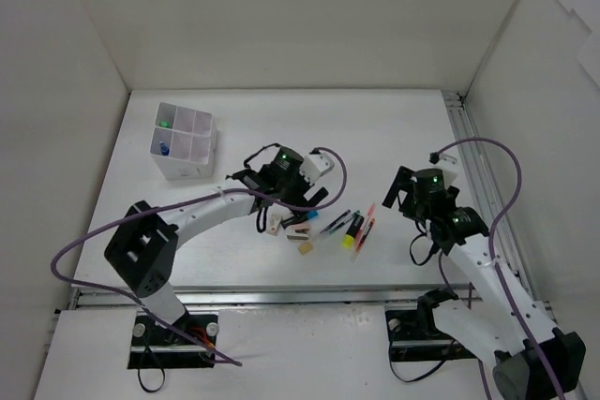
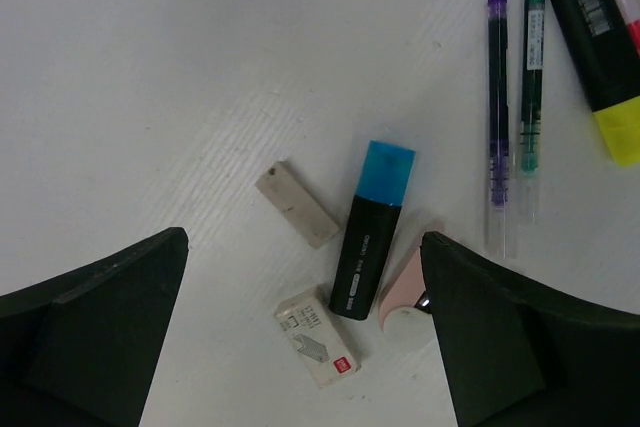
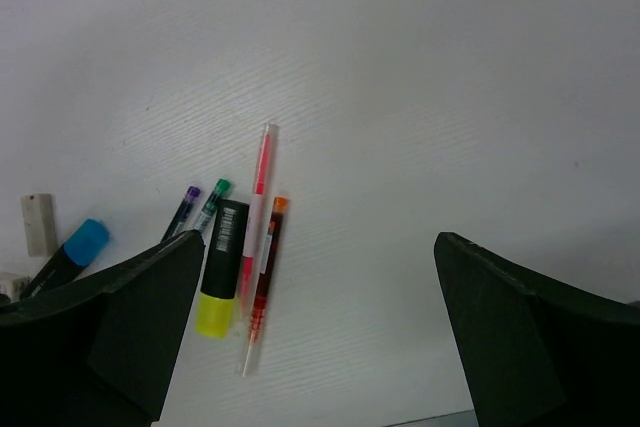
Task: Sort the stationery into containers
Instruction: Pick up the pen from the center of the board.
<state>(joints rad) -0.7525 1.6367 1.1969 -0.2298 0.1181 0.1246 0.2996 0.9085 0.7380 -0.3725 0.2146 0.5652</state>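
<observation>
Left wrist view: blue highlighter (image 2: 372,232) lies below and between the wide-apart, empty fingers of the left pincer (image 2: 303,237).

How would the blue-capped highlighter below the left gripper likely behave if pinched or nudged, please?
The blue-capped highlighter looks short and rigid, so it should stay stiff in a pinch. Its flattish body would probably slide rather than roll. A push could also shift the pink stapler and white eraser lying close beside it.
</observation>
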